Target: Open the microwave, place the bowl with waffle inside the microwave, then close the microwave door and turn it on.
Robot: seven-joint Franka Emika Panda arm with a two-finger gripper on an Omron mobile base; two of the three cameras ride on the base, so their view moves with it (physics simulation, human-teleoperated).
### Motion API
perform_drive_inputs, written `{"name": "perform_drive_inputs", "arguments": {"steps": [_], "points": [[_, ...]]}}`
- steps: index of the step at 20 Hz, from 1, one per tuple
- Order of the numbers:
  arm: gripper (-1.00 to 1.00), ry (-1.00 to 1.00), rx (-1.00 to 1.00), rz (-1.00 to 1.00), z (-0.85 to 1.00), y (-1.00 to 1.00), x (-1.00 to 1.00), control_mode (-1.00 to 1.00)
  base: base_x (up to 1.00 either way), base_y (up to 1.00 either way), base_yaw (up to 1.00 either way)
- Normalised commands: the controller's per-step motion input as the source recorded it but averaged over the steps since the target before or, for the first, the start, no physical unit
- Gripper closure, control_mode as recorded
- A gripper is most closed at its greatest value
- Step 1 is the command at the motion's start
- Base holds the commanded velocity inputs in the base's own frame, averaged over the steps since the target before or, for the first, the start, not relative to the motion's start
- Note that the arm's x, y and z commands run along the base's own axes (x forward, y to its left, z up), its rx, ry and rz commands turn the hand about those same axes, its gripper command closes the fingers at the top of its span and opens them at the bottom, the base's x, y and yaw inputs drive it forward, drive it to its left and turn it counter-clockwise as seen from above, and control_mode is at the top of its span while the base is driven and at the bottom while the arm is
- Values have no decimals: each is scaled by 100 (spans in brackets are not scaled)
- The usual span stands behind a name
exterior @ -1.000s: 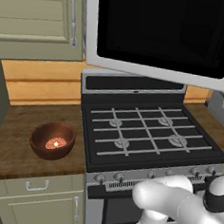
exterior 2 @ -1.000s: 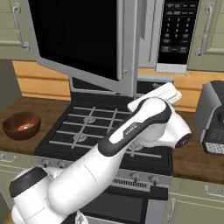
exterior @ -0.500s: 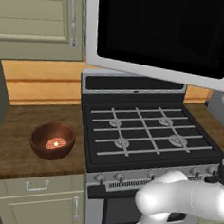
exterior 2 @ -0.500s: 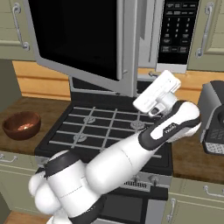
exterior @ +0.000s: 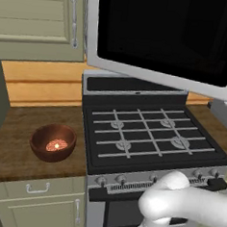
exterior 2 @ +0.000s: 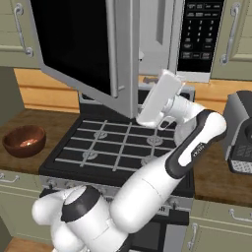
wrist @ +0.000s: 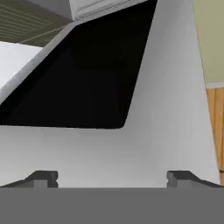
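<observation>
The microwave (exterior 2: 158, 29) hangs above the stove with its dark button panel (exterior 2: 199, 35) at the right. The microwave door (exterior 2: 74, 44) stands swung far out over the burners, and its black glass spans the top of the left base view (exterior: 165, 32). My white hand (exterior 2: 158, 98) is just right of the door's free edge, facing its inner side. My gripper (wrist: 112, 179) is open with nothing between its fingers, close to the door's pale inner frame (wrist: 166, 109). The reddish-brown bowl (exterior: 53, 142) holding the waffle (exterior: 55, 145) sits on the wooden counter left of the stove (exterior 2: 23, 140).
The gas stove (exterior: 152, 138) with grey grates lies under the open door. Beige cabinets (exterior: 36, 17) hang at the upper left, with drawers (exterior: 37, 189) below the counter. A dark appliance (exterior 2: 241, 140) stands on the counter at the right.
My arm's elbow has swung out to the right while the hand shifted left toward the door's edge. The door has swung a little wider. The bowl has stayed put.
</observation>
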Motion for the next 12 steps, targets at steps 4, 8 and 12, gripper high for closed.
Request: {"name": "perform_drive_inputs", "arguments": {"steps": [4,8,12], "points": [[-100,-53,-11,16,18,100,-100,-100,0,0,0],[-100,-50,-14,13,2,100,-100,-100,0,0,0],[-100,-47,-22,6,-11,100,-100,-100,0,0,0]]}}
